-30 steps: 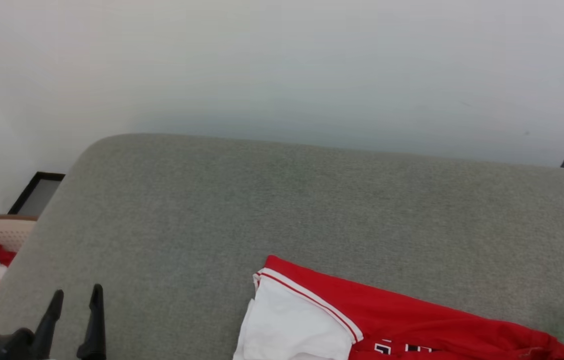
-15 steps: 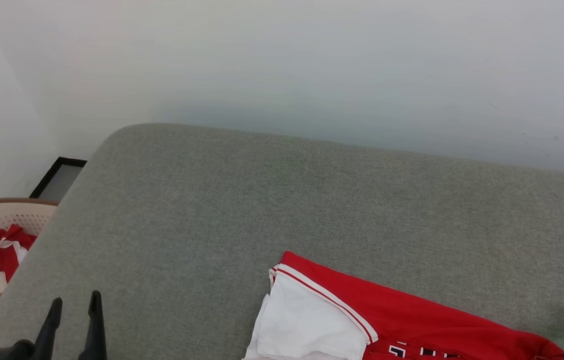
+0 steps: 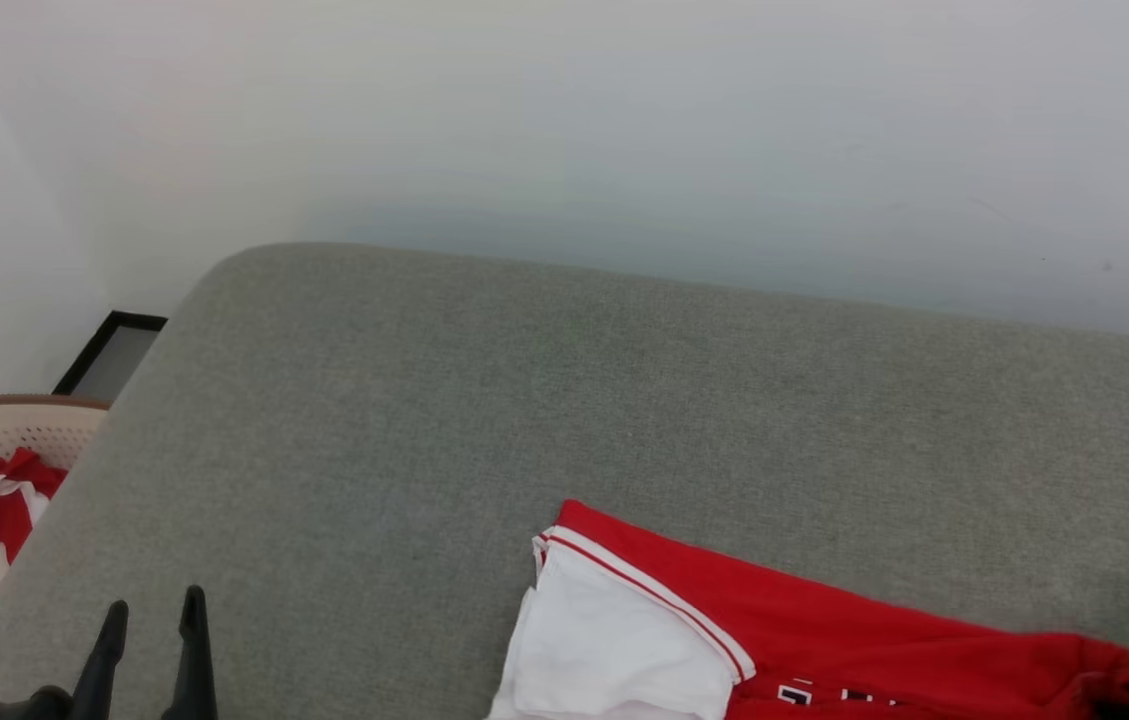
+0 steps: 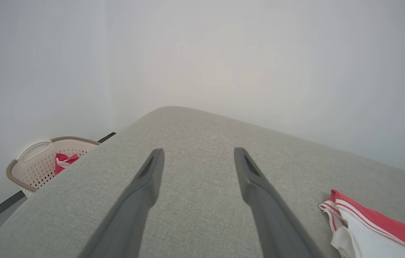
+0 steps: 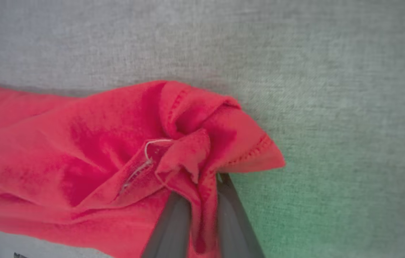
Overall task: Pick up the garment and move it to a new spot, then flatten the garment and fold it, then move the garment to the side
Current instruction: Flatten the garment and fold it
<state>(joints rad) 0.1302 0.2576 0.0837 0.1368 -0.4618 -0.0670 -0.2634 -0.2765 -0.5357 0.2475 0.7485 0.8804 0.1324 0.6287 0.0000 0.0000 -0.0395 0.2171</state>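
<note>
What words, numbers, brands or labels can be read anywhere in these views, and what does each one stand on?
No text can be read in full.
garment: black, white-edged lettering on the red front, cut off by the bottom edge of the head view; only the tops of the characters show, so it is not readable.
laundry basket: no label or print can be made out.

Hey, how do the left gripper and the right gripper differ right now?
The left gripper stands open; the right gripper is shut. The left holds nothing above the bare grey cushion; the right pinches a bunched red fold of the garment. Both have long dark fingers.
</note>
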